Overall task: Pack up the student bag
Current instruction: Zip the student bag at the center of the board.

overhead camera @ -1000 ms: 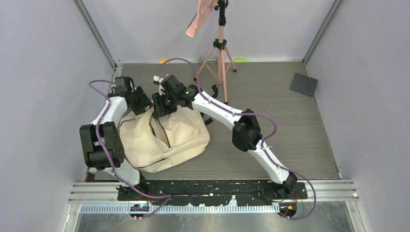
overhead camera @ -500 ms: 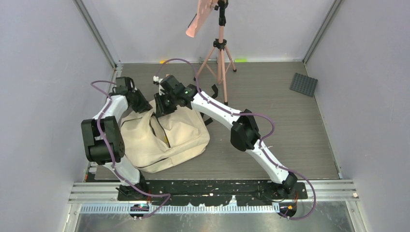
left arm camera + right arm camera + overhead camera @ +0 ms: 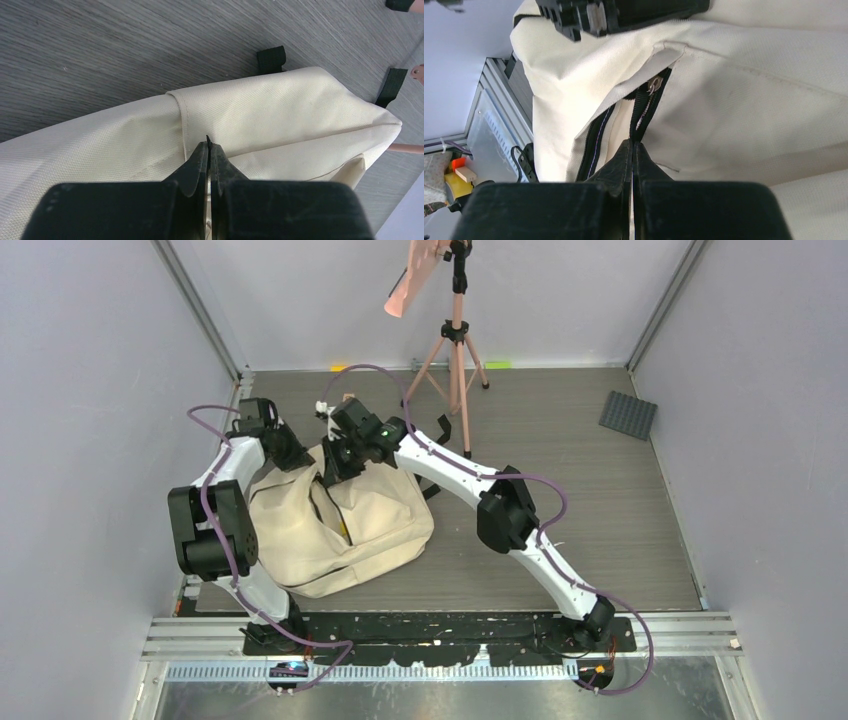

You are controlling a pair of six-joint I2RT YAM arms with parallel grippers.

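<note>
**Ana:** As packing goes, where's the student bag point(image 3: 350, 520)?

**Ben:** Slumped on the table point(image 3: 580, 450), zip point(image 3: 644, 107) partly open; the left gripper point(image 3: 208, 150) pinches its canvas, the right gripper point(image 3: 631, 150) its zip edge, both clamped shut. Zipping seems left to do.

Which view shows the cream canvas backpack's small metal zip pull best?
Right wrist view: the zip pull is close and sharp. From the top it cannot be made out; the left wrist shows the backpack without it.

Your left gripper point(image 3: 297, 462) and right gripper point(image 3: 330, 468) at the far rim of the student bag point(image 3: 370, 525), tripod point(image 3: 456, 340) behind, 1 dark mat point(image 3: 628, 414) far right.
</note>
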